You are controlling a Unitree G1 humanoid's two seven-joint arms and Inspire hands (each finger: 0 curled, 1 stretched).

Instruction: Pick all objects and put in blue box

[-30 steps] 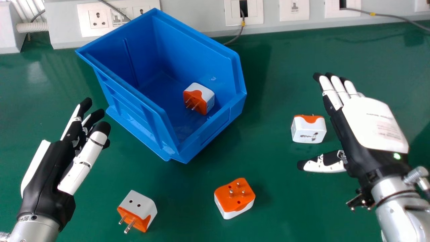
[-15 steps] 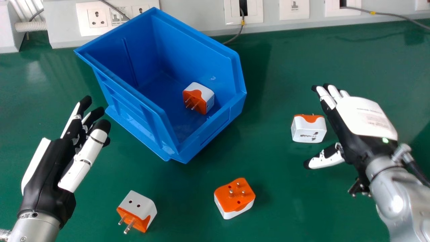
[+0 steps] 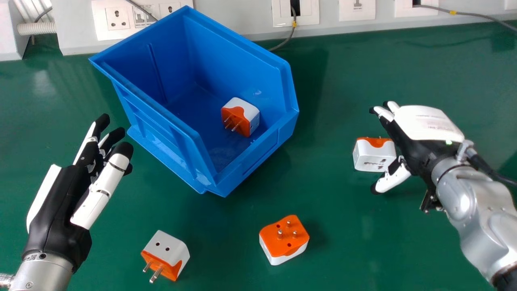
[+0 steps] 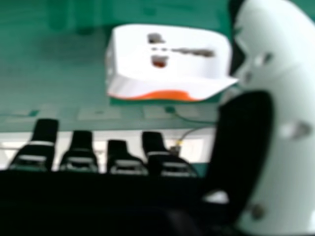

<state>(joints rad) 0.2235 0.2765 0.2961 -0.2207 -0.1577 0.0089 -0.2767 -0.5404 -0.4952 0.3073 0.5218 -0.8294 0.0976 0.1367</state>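
An adapter lies between thumb and fingers of the unclenched right hand — contact unclear.

Counter: solid green. Box: uniform blue. Plug adapters, four: each two-tone, white body with an orange section; the right-hand one mostly white, its orange edge curved. Left hand and right hand: black and white, fingertips black. Forearms: silver. Wall trunking: pale grey; socket plates: white. Cable: grey, yellow tag.
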